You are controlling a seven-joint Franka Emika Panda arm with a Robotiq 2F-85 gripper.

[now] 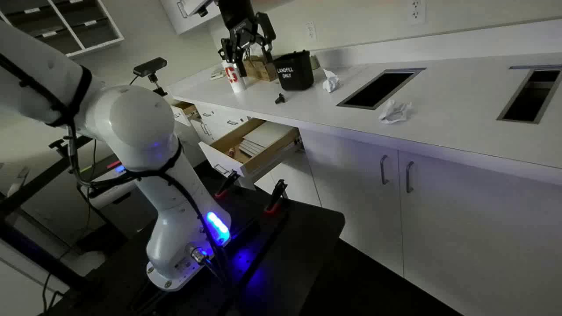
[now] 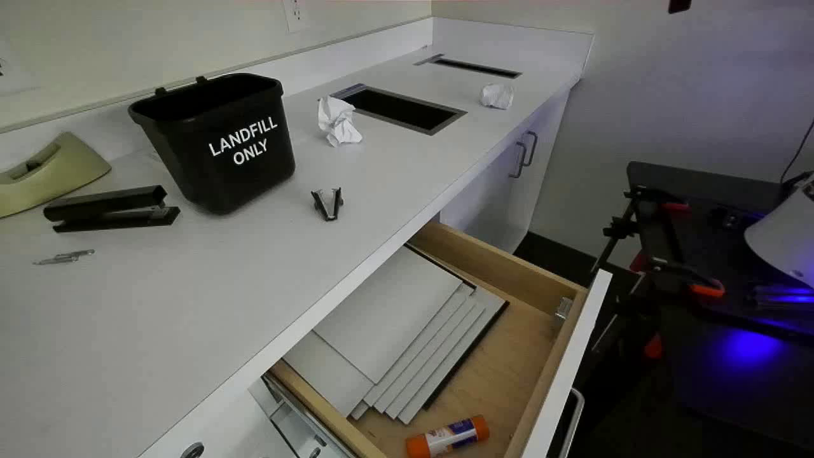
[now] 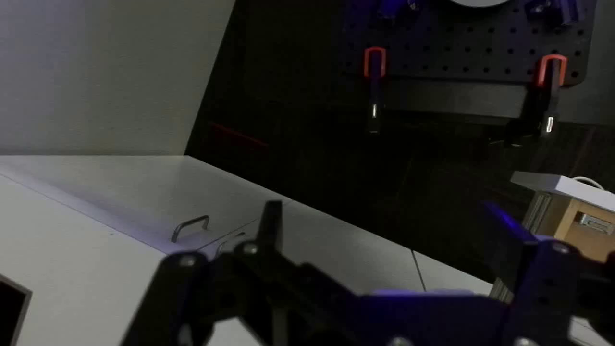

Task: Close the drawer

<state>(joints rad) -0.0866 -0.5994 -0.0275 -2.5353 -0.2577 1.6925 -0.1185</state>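
The drawer [image 1: 219, 160] stands pulled out from under the counter, with its white front and tan wooden sides showing. In an exterior view, the drawer [image 2: 575, 362] shows from above, holding grey-white panels [image 2: 394, 318] and an orange glue stick [image 2: 448, 437]. In the wrist view only a corner of the drawer [image 3: 584, 192] shows at the right edge. My gripper [image 1: 255, 68] is high above the counter, apart from the drawer. In the wrist view the gripper [image 3: 384, 206] has its fingers wide apart with nothing between them.
On the counter [image 1: 461, 127] stand a black landfill bin [image 1: 296, 72], a white bottle [image 1: 234, 79], crumpled papers [image 1: 395, 112] and a stapler [image 2: 114, 207]. A black table with clamps [image 1: 275, 197] is close before the drawer. Another drawer [image 1: 186, 109] farther along is open.
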